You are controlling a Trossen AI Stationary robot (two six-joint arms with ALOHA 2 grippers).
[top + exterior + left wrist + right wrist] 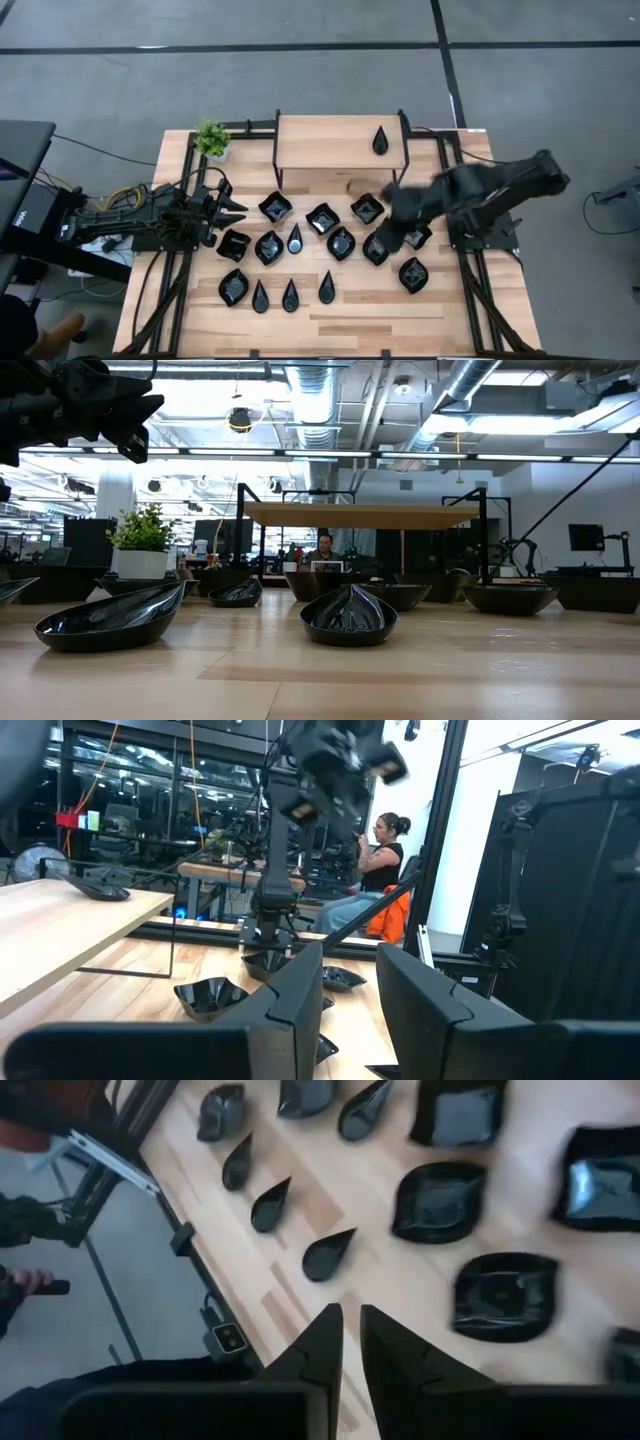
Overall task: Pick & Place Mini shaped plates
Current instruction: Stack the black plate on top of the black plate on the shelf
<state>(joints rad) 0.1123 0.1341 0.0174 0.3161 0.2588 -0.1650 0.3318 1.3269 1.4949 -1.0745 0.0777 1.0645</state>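
- Step: right pincer (392, 215) hangs above the mini shaped plates (341, 243) spread before the raised wooden shelf (325, 142); fingers narrow, nothing held. Probably between picks.
- Next: lower onto one rim.
- Left pincer (232, 210): waiting beside the shelf, narrow, empty.
- One teardrop plate (380, 141) on the shelf.
- Material: glossy black; teardrop, wavy-square, leaf shapes; pale wood surface (350, 310).

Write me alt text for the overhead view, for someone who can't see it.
Seen from above, many small black plates lie scattered on a wooden table, with one teardrop plate on a raised shelf. The right gripper hovers over the plates at right; the left gripper waits at the left edge near a potted plant.
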